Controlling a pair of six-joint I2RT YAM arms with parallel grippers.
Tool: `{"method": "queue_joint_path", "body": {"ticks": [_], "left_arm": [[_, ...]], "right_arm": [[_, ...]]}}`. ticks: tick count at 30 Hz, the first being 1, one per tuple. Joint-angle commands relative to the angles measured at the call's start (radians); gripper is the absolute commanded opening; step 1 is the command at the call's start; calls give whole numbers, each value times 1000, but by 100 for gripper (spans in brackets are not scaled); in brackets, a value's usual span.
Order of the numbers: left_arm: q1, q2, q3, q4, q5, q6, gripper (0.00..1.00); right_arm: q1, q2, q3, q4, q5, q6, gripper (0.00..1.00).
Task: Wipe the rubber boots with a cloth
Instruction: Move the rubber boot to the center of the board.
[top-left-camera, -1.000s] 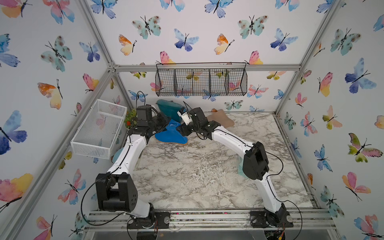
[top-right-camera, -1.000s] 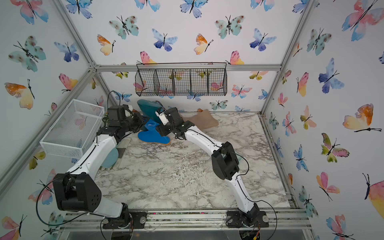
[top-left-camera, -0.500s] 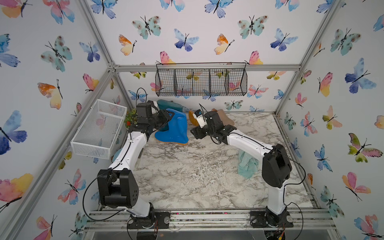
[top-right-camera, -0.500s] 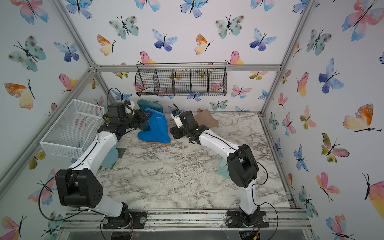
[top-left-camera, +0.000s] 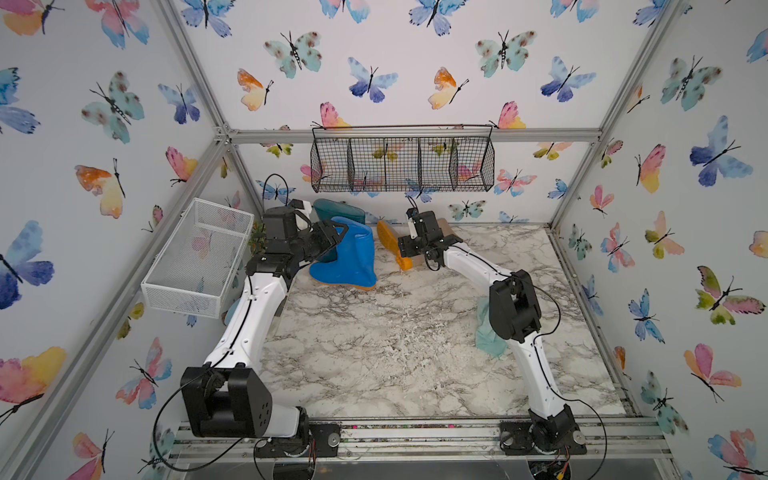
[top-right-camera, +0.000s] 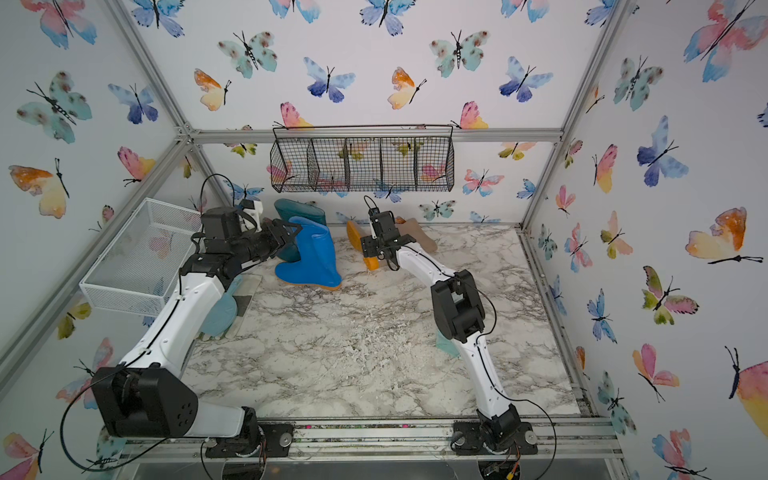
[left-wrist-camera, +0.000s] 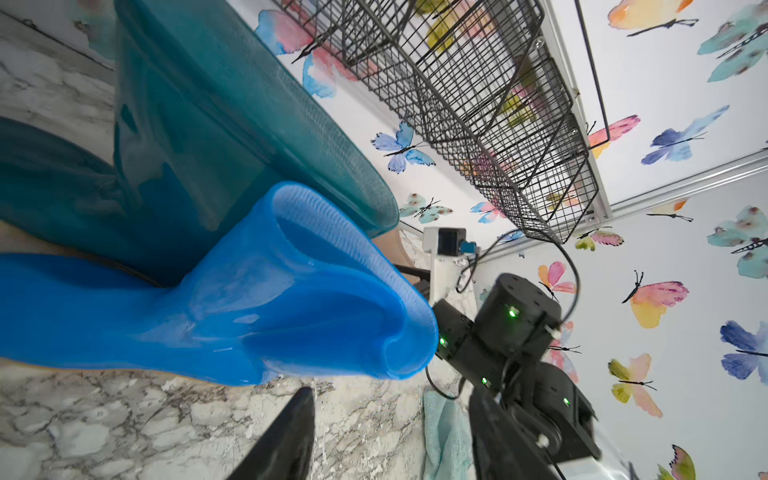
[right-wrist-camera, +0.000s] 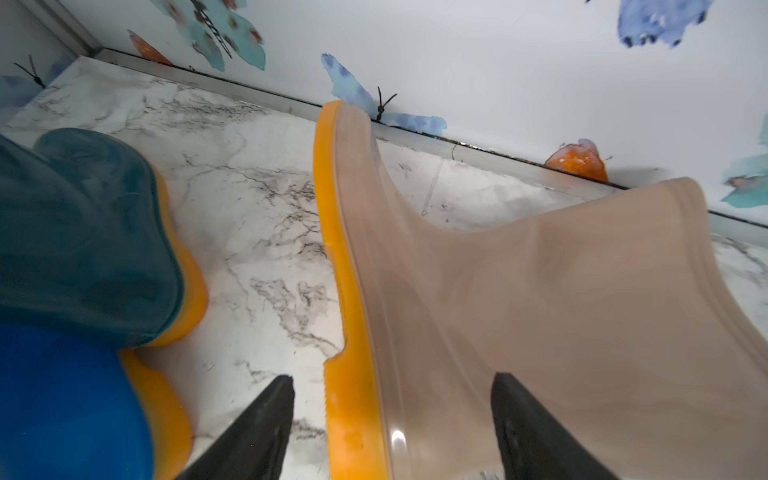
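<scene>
Left gripper released beside the upright blue boot, right gripper spread empty astride the toppled beige boot, and the cloth lies well back from both, by the right arm elbow, so right looks nearer.

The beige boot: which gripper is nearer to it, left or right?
Right. The right gripper hangs open over the beige boot at its sole; the left gripper is open beside the blue boot, farther away.

Glossy white arm shells link boxy black joint housings, with thin black cables, green lights and tapered black fingers.
</scene>
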Motion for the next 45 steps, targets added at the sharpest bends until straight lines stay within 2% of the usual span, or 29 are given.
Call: {"method": "queue_joint_path", "body": {"ticks": [1,4,5,10,12,15,17,22,28,33,36,39,45], "left_arm": [[-5,-93,-66,-51,-24,72,63],[-10,-152,-135,-61,-25,94,63],[-11,-173,-158,-64,-62,97,63],[-12,-215,-212,-80,-82,110,63],[-13,-223,-224,-85,-85,110,63],[-14,-227,-254,-87,-87,102,63],[-17,-229,-273,-88,-88,94,63],[-26,-241,-322,-88,-70,48,63],[-89,-255,-369,-87,-77,18,63],[-174,-269,-405,-71,-108,-17,63],[-215,-269,-421,-64,-116,-42,63],[-243,-276,-443,-52,-128,-74,63],[-250,-311,-531,36,-116,-161,63]], "right_arm": [[-14,83,110,-72,-60,34,77],[-17,139,137,-74,-124,42,77],[-17,146,130,-72,-145,47,77],[-17,110,5,-64,-182,72,72],[-17,57,-78,-49,-188,71,62],[-17,-42,-223,-12,-192,59,38],[-16,-119,-324,8,-195,45,28],[-17,-288,-525,5,-223,51,20],[-17,-484,-773,37,-216,189,14],[3,-593,-889,57,-290,228,14],[44,-636,-911,28,-292,235,14],[84,-670,-917,-22,-250,297,12],[184,-708,-907,-57,-266,347,12]]}}
